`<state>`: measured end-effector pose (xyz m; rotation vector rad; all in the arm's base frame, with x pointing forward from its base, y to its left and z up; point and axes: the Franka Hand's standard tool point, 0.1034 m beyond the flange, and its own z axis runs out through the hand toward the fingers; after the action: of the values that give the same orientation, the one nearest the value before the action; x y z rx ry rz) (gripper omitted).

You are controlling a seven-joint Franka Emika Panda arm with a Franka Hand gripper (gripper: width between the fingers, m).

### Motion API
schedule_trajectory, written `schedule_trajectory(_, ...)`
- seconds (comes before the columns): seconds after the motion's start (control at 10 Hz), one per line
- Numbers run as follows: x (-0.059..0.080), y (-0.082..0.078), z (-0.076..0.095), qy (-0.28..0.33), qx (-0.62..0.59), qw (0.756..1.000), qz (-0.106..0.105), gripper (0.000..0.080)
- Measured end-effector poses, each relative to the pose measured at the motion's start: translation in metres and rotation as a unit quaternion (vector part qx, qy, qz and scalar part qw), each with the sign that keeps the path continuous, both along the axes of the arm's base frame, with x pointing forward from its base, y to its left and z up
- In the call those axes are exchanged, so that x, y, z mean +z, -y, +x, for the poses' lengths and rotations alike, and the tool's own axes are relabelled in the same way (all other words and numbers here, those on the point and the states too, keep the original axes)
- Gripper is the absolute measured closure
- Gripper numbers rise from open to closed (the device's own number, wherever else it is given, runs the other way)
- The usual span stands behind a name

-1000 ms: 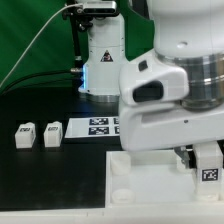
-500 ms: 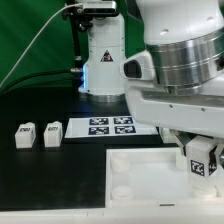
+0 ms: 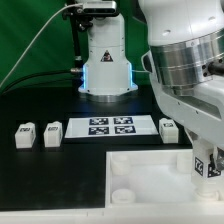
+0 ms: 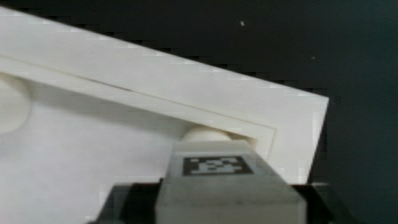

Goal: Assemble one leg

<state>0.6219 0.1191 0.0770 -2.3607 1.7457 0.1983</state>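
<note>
Above the panel (image 3: 150, 175), the hand (image 3: 207, 158) clamping the leg (image 3: 208, 167) has shifted toward the exterior view's right.

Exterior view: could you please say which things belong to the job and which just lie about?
Job: small stubby white plastic leg, held in the gripper; large white square panel.
Lying about: three spare white legs; thin flat white marker board.

Arm (image 3: 190, 75) bent low at the exterior view's right, pincer (image 4: 221, 192) clamped on leg (image 4: 222, 163)
</note>
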Motion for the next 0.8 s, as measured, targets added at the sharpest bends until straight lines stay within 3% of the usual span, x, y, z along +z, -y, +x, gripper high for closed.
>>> schedule_trajectory(0.1,-0.0003,-0.0002,-0.0002,0.004,0.018,1.000,0.000,0.0505)
schedule_trajectory(0.3,0.0008,-0.0030,-0.0022,0.016,0.108,0.994,-0.001,0.0223)
schedule_trajectory(0.4,0.0023,-0.0032,-0.0022,0.033,0.202,0.979,-0.002,0.0223)
schedule_trajectory(0.5,0.0040,-0.0025,-0.0009,0.052,0.289,0.956,-0.006,0.0166)
schedule_trajectory(0.7,0.0030,-0.0011,-0.0009,0.072,0.371,0.926,-0.007,0.0153)
schedule_trajectory(0.8,0.0029,0.0002,-0.0016,0.082,0.446,0.891,-0.015,0.0151)
